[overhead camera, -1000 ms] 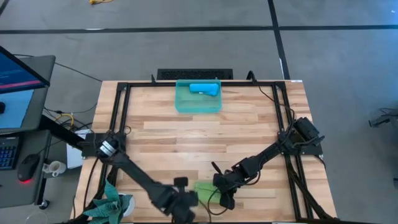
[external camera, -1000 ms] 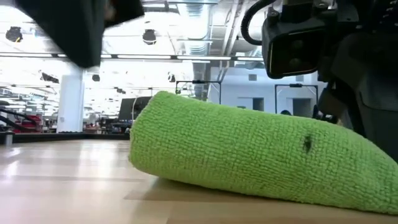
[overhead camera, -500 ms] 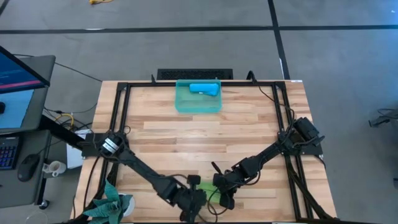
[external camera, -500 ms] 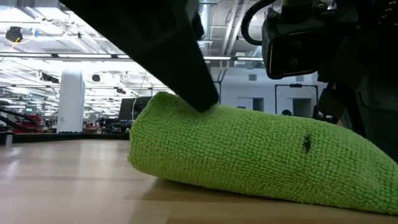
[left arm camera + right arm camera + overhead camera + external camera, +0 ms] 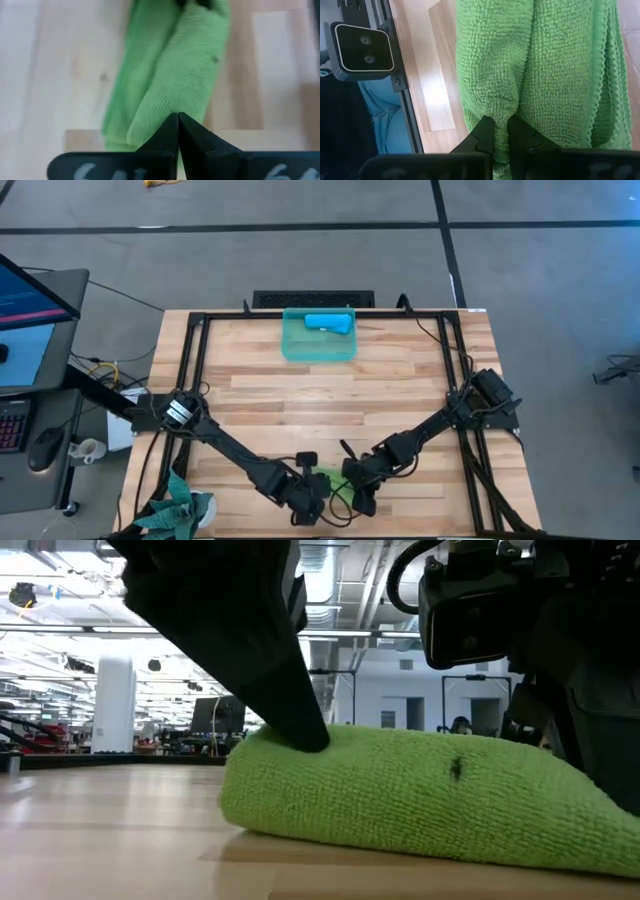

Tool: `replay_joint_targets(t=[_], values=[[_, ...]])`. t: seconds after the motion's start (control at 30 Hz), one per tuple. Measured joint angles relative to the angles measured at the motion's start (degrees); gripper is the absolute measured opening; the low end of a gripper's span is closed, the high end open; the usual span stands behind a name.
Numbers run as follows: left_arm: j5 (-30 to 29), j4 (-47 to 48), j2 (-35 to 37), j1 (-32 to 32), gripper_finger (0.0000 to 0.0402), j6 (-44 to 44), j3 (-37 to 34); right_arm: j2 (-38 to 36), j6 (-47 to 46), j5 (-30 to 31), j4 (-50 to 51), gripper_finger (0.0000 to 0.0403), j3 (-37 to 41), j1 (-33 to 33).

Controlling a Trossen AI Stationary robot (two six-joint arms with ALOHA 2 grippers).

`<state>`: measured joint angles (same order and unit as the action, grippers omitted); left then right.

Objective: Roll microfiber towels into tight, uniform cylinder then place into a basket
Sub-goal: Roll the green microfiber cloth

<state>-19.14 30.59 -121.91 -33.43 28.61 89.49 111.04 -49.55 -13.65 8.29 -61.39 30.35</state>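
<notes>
High view: the lime green towel (image 5: 330,483) lay at the near edge of the desk (image 5: 330,395), between the left gripper (image 5: 318,496) and the right gripper (image 5: 356,491). The basket (image 5: 319,347) stood well apart at the far edge, with the sky-blue towel (image 5: 328,323) rolled inside it.

Low view: the left gripper (image 5: 300,730) pressed down on one end of the green roll, denting it. Risk: that pressure could flatten the roll out of a uniform cylinder.

Left wrist view: the left jaws were clenched, holding nothing, tips resting on the towel (image 5: 172,80). The roll showed two loose lobes; these could spring open once the press is lifted.

Right wrist view: the right gripper (image 5: 501,131) had its jaws grasping a pinch of the towel (image 5: 535,65) at its end. Only a thin fold was caught; a lift from here could let the outer layers unwind or slip free before reaching the basket.
</notes>
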Motion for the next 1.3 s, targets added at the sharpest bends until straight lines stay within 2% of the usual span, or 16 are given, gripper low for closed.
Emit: replay_joint_targets(t=[0.2,0.43,0.6,0.8,0.93,1.13,1.3], values=[[-0.87,2.56,0.00,0.66,0.0000,3.58,-0.85,0.00,-0.16,-0.14,-0.02,0.0043,0.00,0.02],[2.98,-7.76,0.41,1.84,0.0000,6.20,-8.45,0.00,-0.14,-0.30,-0.15,0.0050,0.00,0.00],[2.68,-8.72,0.37,1.80,0.0000,7.95,-8.98,0.04,-0.14,-0.04,-0.15,0.0081,0.02,0.02],[2.83,-8.33,0.26,1.33,0.0000,9.92,-8.98,0.04,-0.12,0.08,-0.41,0.0147,-0.01,0.01],[3.08,-8.21,0.20,1.33,0.0000,11.42,-9.03,-0.17,-0.80,-3.74,-0.13,0.0184,-0.02,-0.93],[3.55,-8.26,0.09,1.33,0.0000,12.45,-9.05,-2.84,1.73,-3.59,3.08,0.0204,0.24,-0.96],[3.55,-8.26,0.09,1.31,0.0000,12.94,-9.05,-7.77,4.16,1.45,8.27,0.0205,0.24,-0.94]])
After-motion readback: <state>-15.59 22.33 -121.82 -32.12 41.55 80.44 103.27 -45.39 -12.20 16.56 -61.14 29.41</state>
